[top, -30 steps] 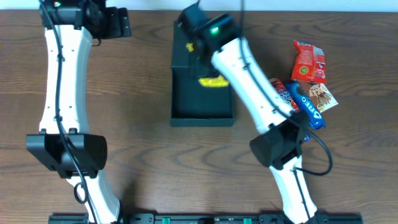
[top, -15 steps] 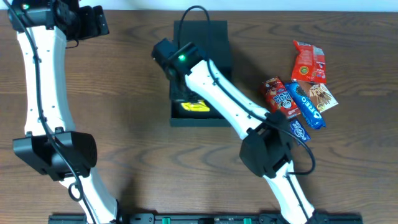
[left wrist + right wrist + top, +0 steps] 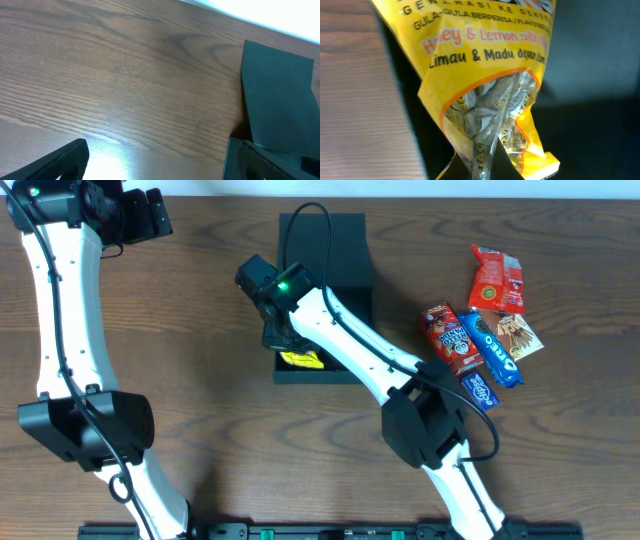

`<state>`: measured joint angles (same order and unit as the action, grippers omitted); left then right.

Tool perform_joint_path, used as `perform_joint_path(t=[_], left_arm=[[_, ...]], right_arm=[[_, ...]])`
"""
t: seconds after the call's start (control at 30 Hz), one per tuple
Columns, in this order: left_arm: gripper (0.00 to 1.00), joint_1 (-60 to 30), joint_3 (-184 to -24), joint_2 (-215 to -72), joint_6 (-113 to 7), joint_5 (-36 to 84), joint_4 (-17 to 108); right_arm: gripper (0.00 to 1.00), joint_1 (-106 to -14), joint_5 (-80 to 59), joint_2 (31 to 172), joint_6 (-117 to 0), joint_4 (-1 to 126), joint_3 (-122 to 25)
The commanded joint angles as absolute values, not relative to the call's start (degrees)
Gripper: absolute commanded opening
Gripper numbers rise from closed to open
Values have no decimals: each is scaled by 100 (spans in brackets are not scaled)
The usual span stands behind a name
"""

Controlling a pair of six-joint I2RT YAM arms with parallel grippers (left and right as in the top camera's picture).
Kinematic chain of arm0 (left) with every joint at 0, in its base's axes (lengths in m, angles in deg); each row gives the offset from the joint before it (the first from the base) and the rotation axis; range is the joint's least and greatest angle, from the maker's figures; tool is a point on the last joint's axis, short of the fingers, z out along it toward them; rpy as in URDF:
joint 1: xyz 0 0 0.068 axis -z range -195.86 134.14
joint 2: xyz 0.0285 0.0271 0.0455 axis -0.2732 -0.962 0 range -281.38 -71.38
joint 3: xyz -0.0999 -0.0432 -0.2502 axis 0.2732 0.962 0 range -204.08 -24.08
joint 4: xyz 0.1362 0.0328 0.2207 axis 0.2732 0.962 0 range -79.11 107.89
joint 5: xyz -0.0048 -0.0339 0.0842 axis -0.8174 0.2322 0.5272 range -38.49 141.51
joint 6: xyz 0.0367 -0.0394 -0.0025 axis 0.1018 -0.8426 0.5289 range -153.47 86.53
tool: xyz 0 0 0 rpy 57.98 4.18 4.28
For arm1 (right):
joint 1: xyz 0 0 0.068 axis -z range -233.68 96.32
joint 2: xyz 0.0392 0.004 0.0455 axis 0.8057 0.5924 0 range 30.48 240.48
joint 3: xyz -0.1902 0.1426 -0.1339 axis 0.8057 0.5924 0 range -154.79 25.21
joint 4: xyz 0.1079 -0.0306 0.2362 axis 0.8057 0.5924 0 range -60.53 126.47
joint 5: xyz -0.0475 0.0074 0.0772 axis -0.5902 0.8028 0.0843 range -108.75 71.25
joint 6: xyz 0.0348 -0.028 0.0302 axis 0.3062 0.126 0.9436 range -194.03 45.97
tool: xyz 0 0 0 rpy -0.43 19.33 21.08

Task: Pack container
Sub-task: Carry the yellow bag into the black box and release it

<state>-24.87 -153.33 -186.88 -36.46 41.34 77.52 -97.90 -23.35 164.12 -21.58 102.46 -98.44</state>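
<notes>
The container (image 3: 352, 250) is a dark teal box with its flap lid laid open toward the far side; it also shows in the left wrist view (image 3: 277, 100). My right gripper (image 3: 285, 345) is over the box's near-left corner, shut on a yellow honey-lemon candy packet (image 3: 303, 359). In the right wrist view the packet (image 3: 485, 90) hangs pinched between my fingers (image 3: 487, 167) over the dark box interior. My left gripper (image 3: 150, 215) is at the far left of the table, open and empty, with its fingers (image 3: 155, 162) spread above bare wood.
Several snack packets lie right of the box: a red packet (image 3: 497, 278), a brown one (image 3: 517, 335), a blue Oreo pack (image 3: 492, 348), a red-blue one (image 3: 450, 335) and a small blue one (image 3: 480, 390). My right arm crosses over the box.
My right gripper has moved from the box's far end toward its near-left corner, carrying the yellow packet. The left arm swung further left and has since held still.
</notes>
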Motion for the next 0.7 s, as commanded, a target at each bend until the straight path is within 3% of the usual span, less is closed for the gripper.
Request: perform_joint_path(t=[0.0,0.03,0.07,0.1,0.13,0.23,0.3,0.37,0.4,0.47,0.53,0.67], left_arm=[[95,-2533,-15432,-18660,-3694,4088,7747],[95,-2533,-15432,-18660,-3694,4088,7745],[95,-2533,-15432,-18660,-3694,4090,7745],[95,-2531,-15432,-18660,-3694,4088,7741],[95,-2533,-15432,-18660,-3692,4090,7736],[95,-2531,-15432,-18660,-3692,4088,7719],[95,-2531,-15432,-18660,-3692,4090,7710],[95,-2531,-15432,-18660,-3692,4090,7708],[95,-2531,-15432,-18660,-3692,4090,7706],[95,-2531,-15432,-18660,-3692,4090,7701],[95,-2531,-15432,-18660,-3692,4090,7699],[95,-2531,-15432,-18660,-3692,4092,7686]], right_arm=[[37,-9799,-2184,16277,-2462,10120,-9840],[61,-9799,-2186,16277,-2569,10109,-9840],[79,-9799,-2188,16277,-2672,10111,-9840],[86,-9795,-2190,16277,-2825,10117,-9840],[99,-9784,-2190,16274,-2923,10122,-9842],[99,-9725,-2190,16246,-3157,10137,-9853],[88,-9644,-2190,16180,-3279,10179,-9879],[71,-9570,-2195,16091,-3327,10222,-9925],[57,-9530,-2193,16021,-3408,10220,-9936],[21,-9445,-2203,15896,-3590,10187,-9936],[2,-9364,-2193,15850,-3832,10157,-9936],[1,-9226,-1978,15905,-4302,10082,-9838]])
